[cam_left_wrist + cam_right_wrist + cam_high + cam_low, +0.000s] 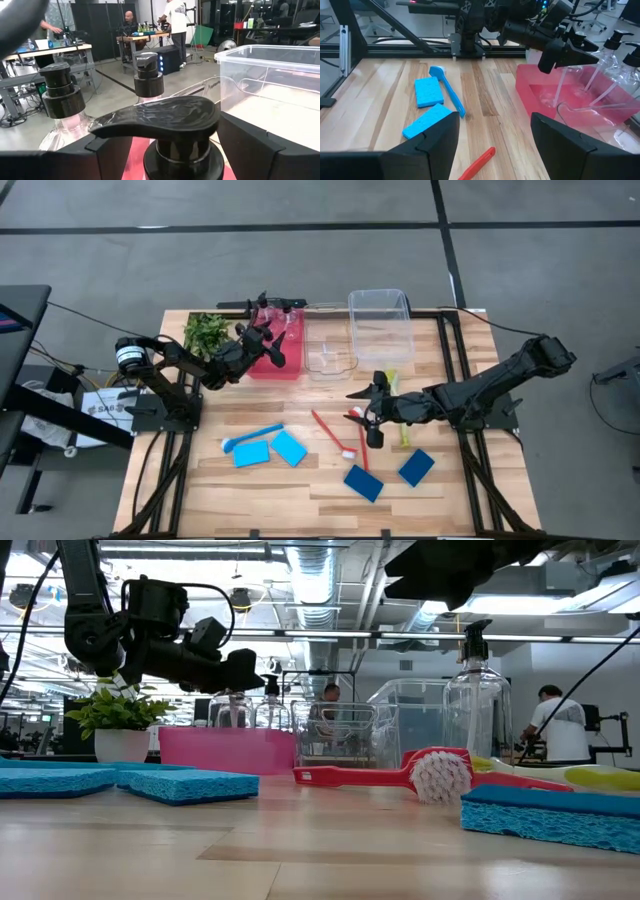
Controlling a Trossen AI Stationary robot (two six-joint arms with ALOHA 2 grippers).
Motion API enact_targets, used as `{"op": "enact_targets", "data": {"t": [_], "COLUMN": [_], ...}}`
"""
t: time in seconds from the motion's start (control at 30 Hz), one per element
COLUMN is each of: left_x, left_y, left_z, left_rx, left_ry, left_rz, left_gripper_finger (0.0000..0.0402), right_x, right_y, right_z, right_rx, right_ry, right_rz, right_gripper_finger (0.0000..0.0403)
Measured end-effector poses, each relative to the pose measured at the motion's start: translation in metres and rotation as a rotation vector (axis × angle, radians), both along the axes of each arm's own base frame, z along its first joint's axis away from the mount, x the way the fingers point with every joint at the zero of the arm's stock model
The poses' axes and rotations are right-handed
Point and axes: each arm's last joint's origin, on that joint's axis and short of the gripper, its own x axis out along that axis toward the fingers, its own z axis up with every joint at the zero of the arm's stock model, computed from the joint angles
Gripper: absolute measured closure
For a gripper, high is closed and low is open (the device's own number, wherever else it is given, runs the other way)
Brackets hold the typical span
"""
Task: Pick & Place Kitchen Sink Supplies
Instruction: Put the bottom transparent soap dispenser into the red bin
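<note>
Four clear pump bottles [182, 145] w/ black tops

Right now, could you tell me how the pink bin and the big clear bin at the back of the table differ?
The pink bin is coloured and see-through only faintly; the big clear bin is colourless. The pink bin holds pump bottles, while the clear bin looks empty. The left gripper hovers open over the pink bin, at a bottle top; no gripper is near the clear bin. Both are rectangular plastic tubs standing upright along the table's far edge.
</note>
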Motion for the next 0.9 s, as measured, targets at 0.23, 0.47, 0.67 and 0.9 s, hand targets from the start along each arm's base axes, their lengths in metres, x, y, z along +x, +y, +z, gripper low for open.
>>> {"op": "enact_targets", "data": {"t": [0.23,0.47,0.67,0.9], "left_x": [-0.0004,-0.0005,-0.0016,-0.0018], "left_y": [0.0003,0.0003,0.0011,0.0012], "left_z": [0.0,0.0,-0.0001,-0.0001], "left_rx": [0.0,0.0,-0.001,-0.003], "left_ry": [0.001,0.001,0.0,-0.002], "left_rz": [0.017,0.021,0.065,0.074], "left_gripper_finger": [0.0121,0.0121,0.0121,0.0121], "right_x": [-0.0001,-0.0001,-0.0001,-0.0001], "right_y": [0.0002,0.0002,0.0002,0.0002], "right_z": [-0.0003,-0.0003,-0.0003,-0.0003], "right_rx": [-0.001,-0.001,-0.001,-0.001], "right_ry": [0.003,0.003,0.003,0.003], "right_rz": [0.001,0.001,0.001,0.001], "right_gripper_finger": [0.0163,0.0163,0.0163,0.0163]}}
